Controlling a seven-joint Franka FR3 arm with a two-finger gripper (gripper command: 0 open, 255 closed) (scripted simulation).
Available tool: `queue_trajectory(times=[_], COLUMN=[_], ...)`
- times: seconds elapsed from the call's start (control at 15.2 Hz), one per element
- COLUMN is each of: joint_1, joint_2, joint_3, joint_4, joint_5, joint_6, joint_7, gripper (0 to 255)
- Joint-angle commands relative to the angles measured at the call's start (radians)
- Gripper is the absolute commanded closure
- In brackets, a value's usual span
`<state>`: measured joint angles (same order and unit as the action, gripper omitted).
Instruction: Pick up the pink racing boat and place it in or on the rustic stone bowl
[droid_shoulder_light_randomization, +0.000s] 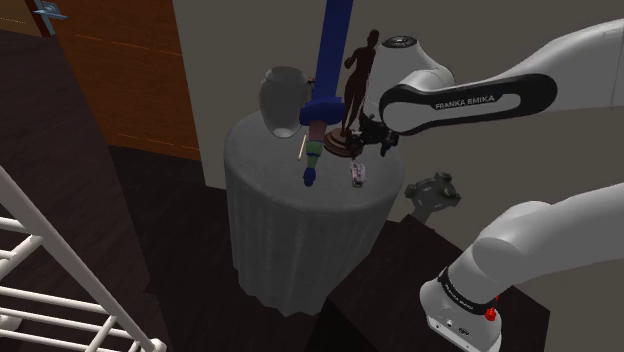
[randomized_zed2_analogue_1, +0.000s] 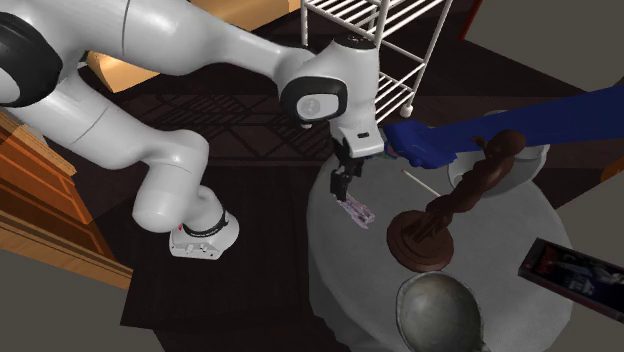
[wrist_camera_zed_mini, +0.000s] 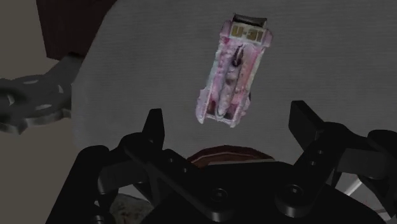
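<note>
well, my gripper (wrist_camera_zed_mini: 230, 127) hangs wide open over the pink boat (wrist_camera_zed_mini: 232, 70), lying on the table (droid_shoulder_light_randomization: 290, 205) at five o'clock of the figurine (droid_shoulder_light_randomization: 359, 68) in the shoulder view; descending could clip its base.

We read "FRANKA EMIKA" in white capitals on the dark band (droid_shoulder_light_randomization: 470, 100) of the white arm (droid_shoulder_light_randomization: 590, 65) in the shoulder view. Smaller white lettering runs along the dark ring (droid_shoulder_light_randomization: 458, 292) near the arm's base, too small for us to make out. In the wrist view, the pink boat (wrist_camera_zed_mini: 232, 73) on the grey surface (wrist_camera_zed_mini: 153, 63) carries brownish characters on a pale panel at one end; we read them as "U-31", the last figures uncertain.
</note>
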<state>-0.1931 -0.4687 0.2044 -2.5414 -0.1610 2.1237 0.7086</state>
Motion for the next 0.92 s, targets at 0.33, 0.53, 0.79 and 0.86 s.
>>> queue_trajectory(times=[0.33, 0.53, 0.79, 0.86], joint_1=[-0.063, -0.073, -0.083, -0.083], joint_2=[0.165, 0.193, 0.219, 0.219], joint_3=[0.043, 0.042, 0.042, 0.042], joint_4=[-0.01, -0.027, -0.041, -0.041], joint_5=[-0.069, -0.087, -0.105, -0.105], joint_6=[0.148, 0.192, 0.231, 0.231], joint_7=[0.18, 0.192, 0.203, 0.203], gripper=[0, 0, 0, 0])
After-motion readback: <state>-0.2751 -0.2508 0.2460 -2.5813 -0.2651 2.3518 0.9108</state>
